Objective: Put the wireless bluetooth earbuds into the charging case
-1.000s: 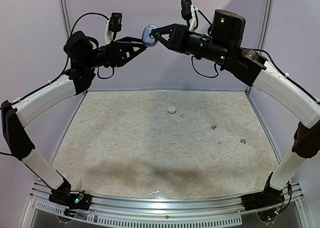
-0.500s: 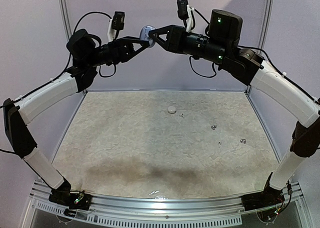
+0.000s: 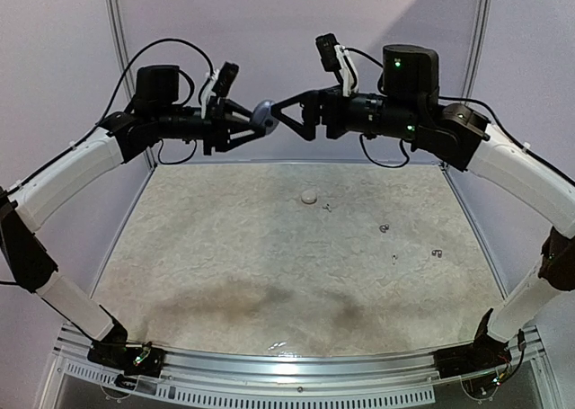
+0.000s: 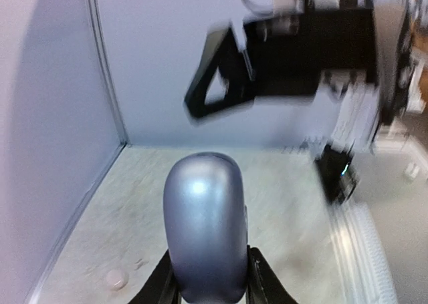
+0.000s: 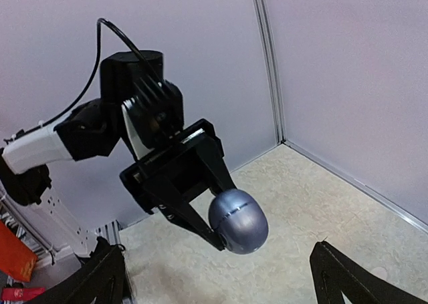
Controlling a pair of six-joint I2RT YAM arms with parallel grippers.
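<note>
- Blue-grey oval charging case (image 3: 261, 114) is now pinched in the left claw (image 3: 254, 127), high over the far edge of the surface (image 3: 207, 256), at upper centre of the top view. A second ago the right claw (image 3: 286, 120) carried it.
- Left claw: it stood apart around the case a second ago and now presses on its narrow end. The left wrist view shows it hugging the base of the shell.
- Right claw: spread wide, just beside the case, with no contact visible in the right wrist view.
- Reading: the right-to-left handover looks complete. The case seam appears closed, so the lid is not yet open.
- Earbuds (image 3: 384, 228) lie unmoved, scattered on the right half of the surface, well apart from the case. None are inserted.
- Round pale disc (image 3: 309, 195) at upper centre of the surface has not moved.
- Judgement: the freed right claw can work the lid or fetch buds.
</note>
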